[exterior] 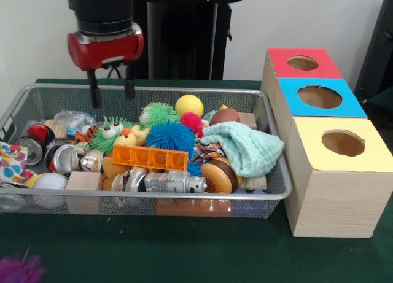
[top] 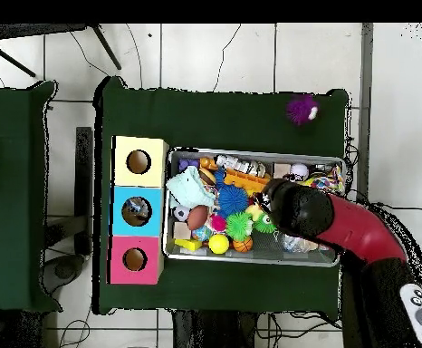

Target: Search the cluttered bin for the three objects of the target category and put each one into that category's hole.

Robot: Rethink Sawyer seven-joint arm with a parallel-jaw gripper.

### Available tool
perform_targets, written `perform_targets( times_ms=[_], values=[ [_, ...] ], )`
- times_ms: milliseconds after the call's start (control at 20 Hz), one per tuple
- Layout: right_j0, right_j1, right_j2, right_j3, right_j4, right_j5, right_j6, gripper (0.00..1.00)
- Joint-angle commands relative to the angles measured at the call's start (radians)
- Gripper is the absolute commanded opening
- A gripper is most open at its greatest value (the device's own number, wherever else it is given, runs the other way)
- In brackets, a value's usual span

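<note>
jaws [exterior: 111, 89] apart, empty; above wire bin [exterior: 153, 89] left of centre | toys heaped below

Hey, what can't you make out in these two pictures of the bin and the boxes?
- Insides of the three wooden boxes: both views show only parts, through the holes.
- Items beneath the mint-green cloth: covered, front view.
- The tool: overhead, the red and black arm hides it.
- Purple fuzzy object: cut off, front view's bottom edge.
</note>
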Motion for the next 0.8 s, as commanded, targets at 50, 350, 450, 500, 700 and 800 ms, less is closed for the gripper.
perform_targets(
  times_ms=[50, 350, 450, 500, 700, 800],
  values=[
    [-0.141, 0.044, 0.011, -0.005, -0.136, 0.069, -0.069, 1.00],
    [-0.218, 0.080, 0.037, -0.014, -0.259, 0.054, -0.125, 1.00],
    [-0.249, 0.091, 0.057, 0.004, -0.294, 0.035, -0.126, 1.00],
    [-0.263, 0.102, 0.071, 0.008, -0.304, 0.025, -0.121, 1.00],
    [-0.315, 0.152, 0.125, 0.051, -0.332, -0.057, -0.069, 1.00],
    [-0.318, 0.169, 0.127, 0.066, -0.342, -0.092, -0.019, 1.00]
  ],
)
